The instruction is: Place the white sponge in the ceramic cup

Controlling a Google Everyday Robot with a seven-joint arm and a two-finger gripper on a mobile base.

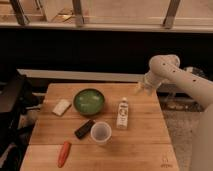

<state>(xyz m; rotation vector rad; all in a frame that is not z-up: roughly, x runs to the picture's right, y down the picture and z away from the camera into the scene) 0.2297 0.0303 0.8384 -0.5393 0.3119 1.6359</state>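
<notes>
The white sponge (61, 107) lies flat on the left part of the wooden table (145, 145), just left of the green bowl. The ceramic cup (101, 132) stands upright near the table's middle front, pale and round, with nothing in it that I can see. My gripper (142, 88) hangs at the end of the white arm above the table's back right corner, far from both sponge and cup. Nothing shows in it.
A green bowl (89, 101) sits at the back centre. A white labelled bottle (122, 113) lies right of the cup. A dark block (84, 129) lies left of the cup. An orange carrot-like object (64, 153) lies at front left. A black chair (10, 107) stands left.
</notes>
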